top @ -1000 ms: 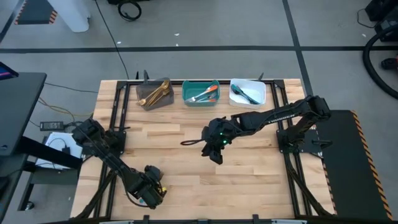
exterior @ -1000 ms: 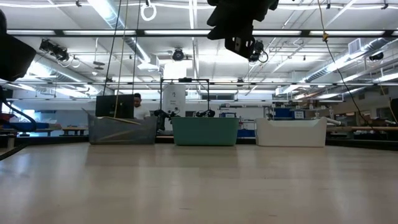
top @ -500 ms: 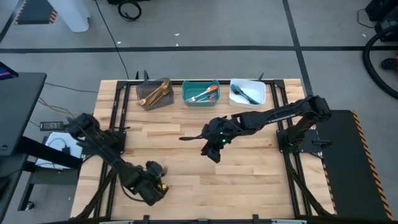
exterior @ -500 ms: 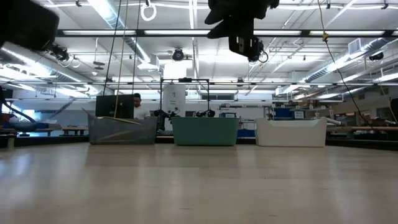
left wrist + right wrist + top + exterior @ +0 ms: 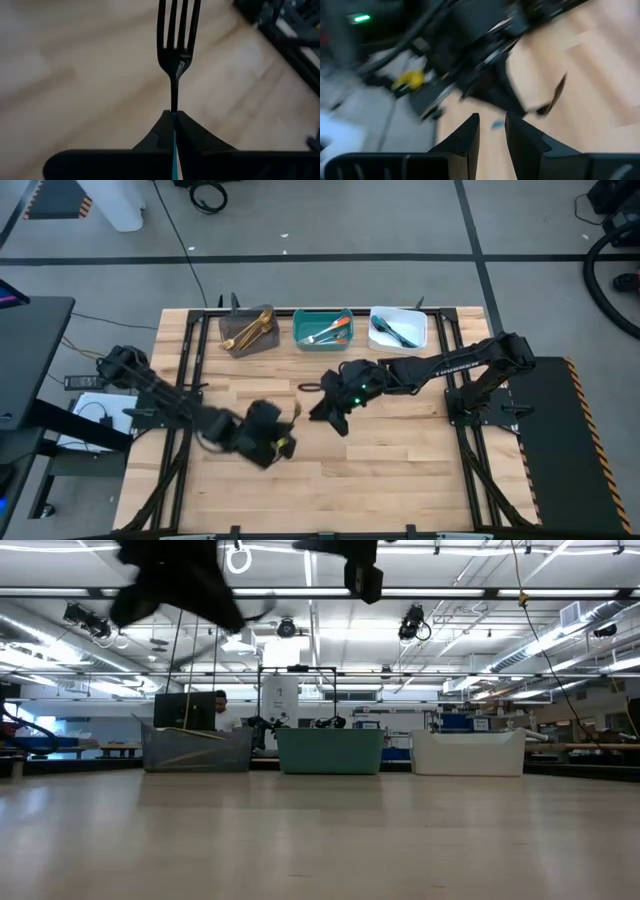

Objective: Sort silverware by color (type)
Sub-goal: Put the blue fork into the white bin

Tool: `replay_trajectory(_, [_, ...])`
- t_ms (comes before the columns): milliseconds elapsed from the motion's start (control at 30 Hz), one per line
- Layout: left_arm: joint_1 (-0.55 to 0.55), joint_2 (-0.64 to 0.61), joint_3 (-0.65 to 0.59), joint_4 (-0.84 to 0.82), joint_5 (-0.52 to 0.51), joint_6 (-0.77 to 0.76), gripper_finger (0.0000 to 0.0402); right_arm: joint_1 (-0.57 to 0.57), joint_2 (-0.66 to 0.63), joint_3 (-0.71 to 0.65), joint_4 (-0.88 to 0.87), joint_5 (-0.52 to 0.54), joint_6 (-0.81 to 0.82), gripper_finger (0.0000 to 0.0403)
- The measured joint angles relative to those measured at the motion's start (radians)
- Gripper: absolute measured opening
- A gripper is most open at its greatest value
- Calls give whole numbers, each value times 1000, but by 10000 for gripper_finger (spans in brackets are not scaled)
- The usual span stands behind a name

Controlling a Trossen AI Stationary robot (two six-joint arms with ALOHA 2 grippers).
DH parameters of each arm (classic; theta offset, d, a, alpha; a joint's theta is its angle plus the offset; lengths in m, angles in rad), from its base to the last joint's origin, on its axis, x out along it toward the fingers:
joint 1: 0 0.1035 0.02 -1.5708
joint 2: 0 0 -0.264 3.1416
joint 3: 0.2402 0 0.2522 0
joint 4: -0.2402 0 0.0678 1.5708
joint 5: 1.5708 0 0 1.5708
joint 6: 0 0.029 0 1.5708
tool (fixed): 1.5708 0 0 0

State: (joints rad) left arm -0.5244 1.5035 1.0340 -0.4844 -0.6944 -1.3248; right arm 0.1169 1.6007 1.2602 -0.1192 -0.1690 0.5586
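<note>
Left end effector (image 5: pixel 174 116) clamped on a fork (image 5: pixel 176 45)

In the high view it hangs over the lower-left-centre of the desk (image 5: pixel 400 450), fingers tight on the fork's teal handle, tines pointing forward. The right end effector (image 5: pixel 492 122) hovers mid-frame, fingers parted, holding nothing. The other silverware (image 5: pixel 328 332) lies in three bins (image 5: pixel 322 315) along the desk's top edge.
</note>
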Motion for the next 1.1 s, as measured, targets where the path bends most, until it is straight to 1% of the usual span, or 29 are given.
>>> replay_trajectory(100, [84, 0, 0, 84, -8, 151, 10, -28, -4, 0, -3, 92, -27, 100])
replay_trajectory(200, [160, 0, 0, 139, -19, 245, 10, -61, -5, 0, -10, 145, -67, 100])
replay_trajectory(300, [225, 0, 0, 195, -21, 340, 9, -95, -5, 0, -9, 191, -69, 100])
replay_trajectory(400, [280, -1, 0, 229, -11, 380, 9, -126, -7, 0, -9, 225, -65, 100])
replay_trajectory(467, [314, -1, 0, 231, -3, 405, 9, -148, -19, 0, -12, 229, -77, 100])
replay_trajectory(667, [398, -1, 0, 240, 1, 455, 9, -215, -114, 0, -49, 236, -110, 100])
replay_trajectory(733, [417, -1, 0, 261, 17, 475, 9, -241, -142, 0, -90, 277, -115, 100])
replay_trajectory(800, [433, -1, 0, 306, 35, 535, 9, -264, -158, 0, -125, 312, -141, 100])
replay_trajectory(867, [447, -1, 0, 370, 49, 595, 9, -282, -158, 0, -130, 311, -179, 100])
replay_trajectory(967, [474, -1, 1, 434, 71, 635, 9, -299, -146, 0, -127, 244, -233, 100])
replay_trajectory(1100, [509, -2, 1, 438, 83, 639, 9, -298, -135, 0, -125, 230, -257, 100])
